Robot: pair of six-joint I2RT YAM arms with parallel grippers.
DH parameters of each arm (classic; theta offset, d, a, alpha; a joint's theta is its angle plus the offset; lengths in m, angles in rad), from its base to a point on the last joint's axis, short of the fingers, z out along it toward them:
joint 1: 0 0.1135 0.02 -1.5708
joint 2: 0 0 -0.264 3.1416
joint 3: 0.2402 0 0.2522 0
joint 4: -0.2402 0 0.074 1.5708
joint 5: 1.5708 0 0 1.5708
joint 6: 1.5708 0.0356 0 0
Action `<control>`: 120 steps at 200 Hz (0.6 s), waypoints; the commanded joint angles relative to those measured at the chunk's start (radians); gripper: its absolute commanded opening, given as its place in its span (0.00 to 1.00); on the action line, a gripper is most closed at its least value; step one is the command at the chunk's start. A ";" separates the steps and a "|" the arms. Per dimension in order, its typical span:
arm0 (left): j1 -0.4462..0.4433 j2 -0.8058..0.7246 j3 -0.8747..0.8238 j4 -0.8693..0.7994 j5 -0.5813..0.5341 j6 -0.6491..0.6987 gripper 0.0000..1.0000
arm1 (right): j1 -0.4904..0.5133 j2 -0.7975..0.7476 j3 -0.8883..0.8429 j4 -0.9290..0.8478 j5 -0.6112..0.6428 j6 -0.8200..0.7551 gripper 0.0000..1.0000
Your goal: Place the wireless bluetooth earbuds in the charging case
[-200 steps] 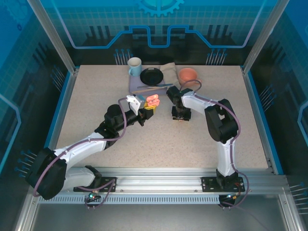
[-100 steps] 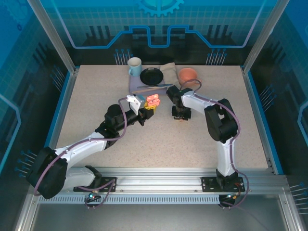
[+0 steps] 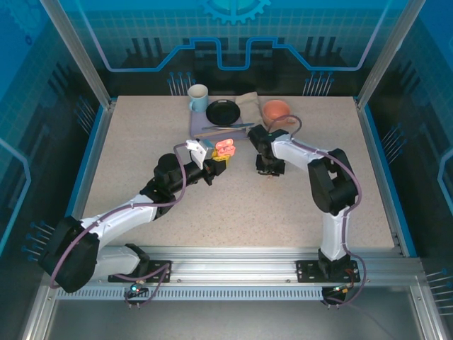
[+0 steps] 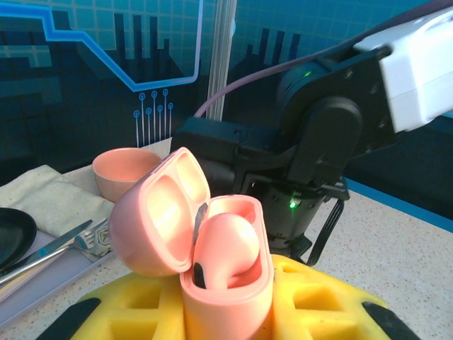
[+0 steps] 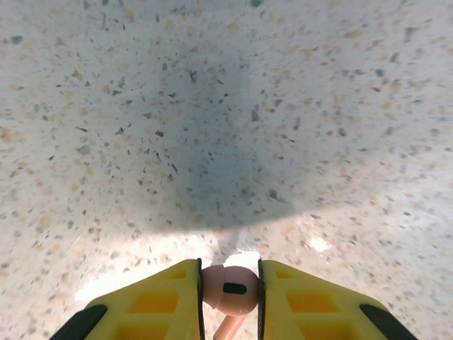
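A salmon-pink earbud (image 5: 225, 287) is shown pinched tight in the right end effector (image 5: 228, 296), poised over the speckled counter (image 5: 212, 106). The pink charging case (image 4: 230, 294), with its lid swung open and another earbud (image 4: 225, 244) seated inside, is clamped in the left end effector (image 4: 226, 315), near the right arm.

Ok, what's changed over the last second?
The right hand has closed on a pink earbud, and its arm has swung slightly to the right. The left hand holds the open pink case where it was; nothing else has moved.
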 commanded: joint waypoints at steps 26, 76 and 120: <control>0.004 -0.002 -0.003 0.036 0.038 -0.018 0.00 | -0.011 -0.211 -0.070 0.025 0.026 -0.002 0.22; 0.004 0.006 0.004 0.029 0.102 -0.028 0.00 | 0.007 -0.468 -0.101 0.078 0.020 -0.031 0.23; -0.004 0.023 0.039 -0.005 0.171 -0.025 0.00 | 0.043 -0.661 -0.062 0.155 0.000 -0.084 0.24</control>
